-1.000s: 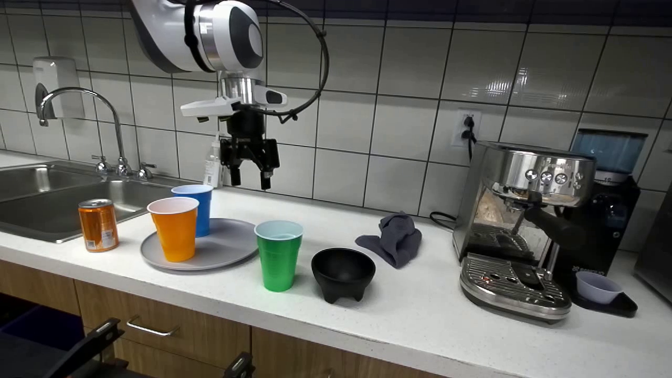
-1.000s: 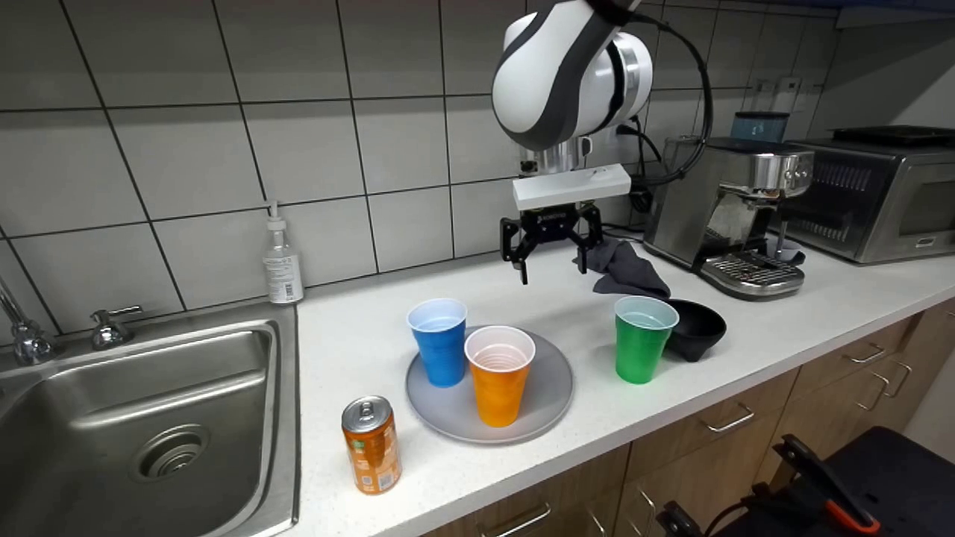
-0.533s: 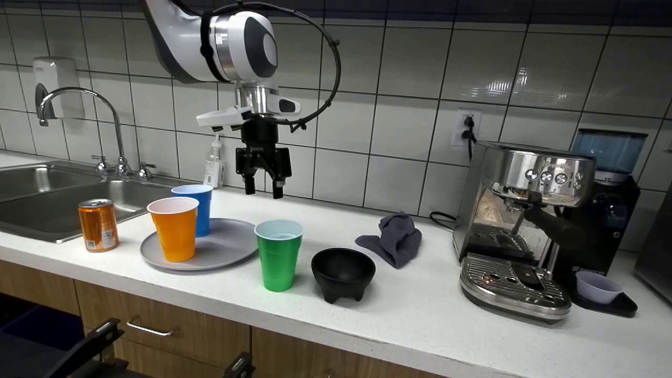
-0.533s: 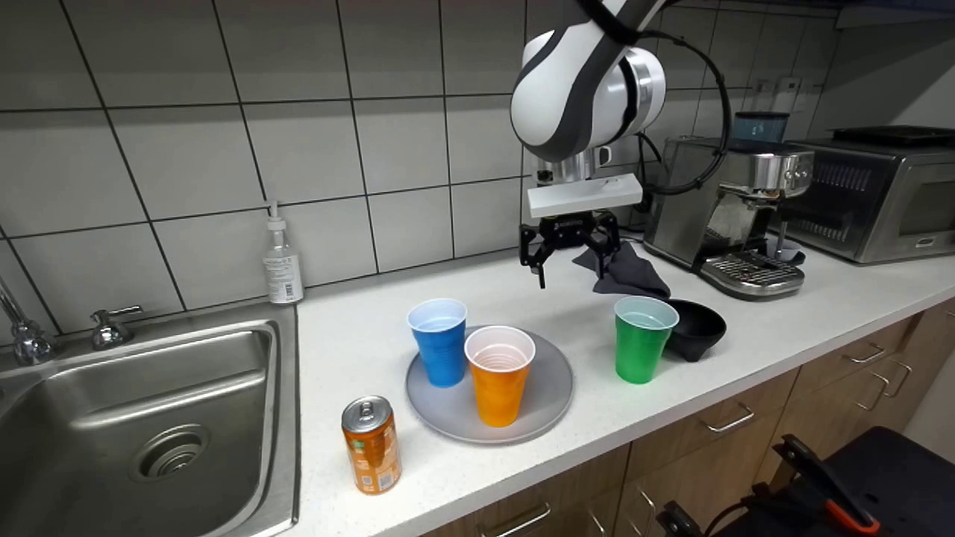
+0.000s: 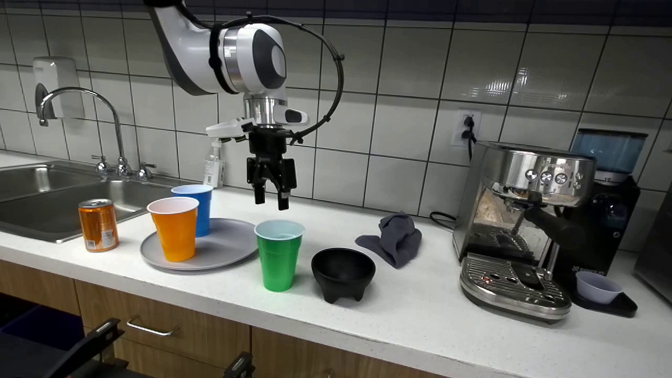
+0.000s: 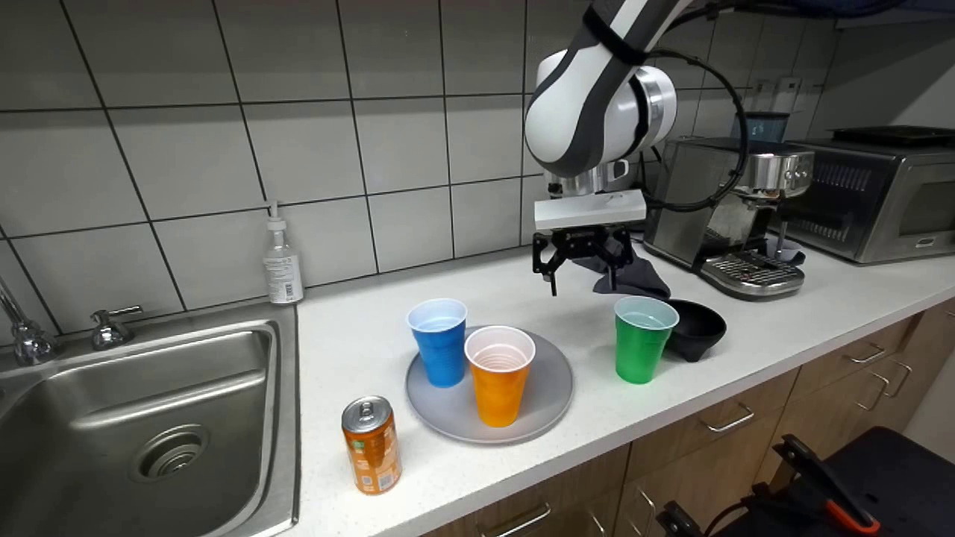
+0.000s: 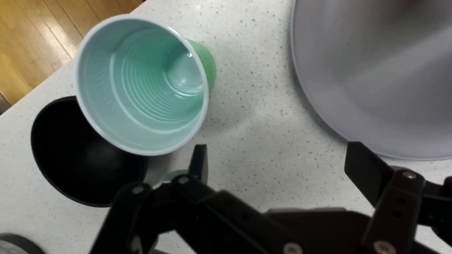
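Behind a white counter (image 5: 420, 320) a tiled wall (image 5: 409, 68) is rising, and wooden drawers (image 5: 194, 320) are sitting beneath. Over this counter the gripper (image 5: 271, 203) is hanging from the arm (image 5: 189, 58) and pointing down, its fingers (image 7: 367, 173) standing wide apart, with speckled counter showing between them in the wrist view. Nearest to them, the green cup (image 5: 279, 262) is standing upright on the counter, apart from them and closer to the front edge. Just beside it a black bowl (image 5: 343, 287) is sitting on short legs, a narrow gap showing between the two in an exterior view; in the wrist view the cup is hiding part of the bowl. On the cup's other side a grey plate (image 5: 226, 249) is lying flat and carrying two upright cups, the orange cup (image 5: 174, 231) standing nearer the front edge and the blue cup (image 6: 440, 350) standing nearer the wall. Between the plate and the sink (image 6: 286, 418) a can (image 6: 373, 451) is standing upright, and a pump bottle (image 6: 283, 272) is standing by the wall near the sink's back corner. Beyond the bowl, closer to the wall, a dark cloth (image 5: 396, 241) is lying crumpled. Farther along, a coffee machine (image 5: 512, 236) is standing beside a grinder (image 5: 609, 215), and a small dish (image 5: 597, 289) is sitting at the grinder's base.
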{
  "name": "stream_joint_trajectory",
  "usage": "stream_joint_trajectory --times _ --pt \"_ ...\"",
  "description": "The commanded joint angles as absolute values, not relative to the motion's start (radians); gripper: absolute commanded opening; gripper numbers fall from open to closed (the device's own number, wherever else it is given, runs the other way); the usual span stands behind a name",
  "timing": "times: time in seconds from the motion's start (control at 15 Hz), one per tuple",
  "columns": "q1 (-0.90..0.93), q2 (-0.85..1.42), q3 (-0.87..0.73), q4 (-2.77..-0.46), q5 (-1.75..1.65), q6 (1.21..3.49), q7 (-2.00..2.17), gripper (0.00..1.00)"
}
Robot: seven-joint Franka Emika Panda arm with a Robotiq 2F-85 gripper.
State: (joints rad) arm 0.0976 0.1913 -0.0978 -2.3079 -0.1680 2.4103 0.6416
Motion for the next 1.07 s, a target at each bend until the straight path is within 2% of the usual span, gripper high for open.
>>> stream_joint_trajectory --times 0.0,1.0 --pt "0.091 0.177 -0.103 -2.343 -0.194 2.447 0.725 1.0" --pt "0.088 0.199 -0.121 -2.404 -0.186 2.479 0.902 1.0"
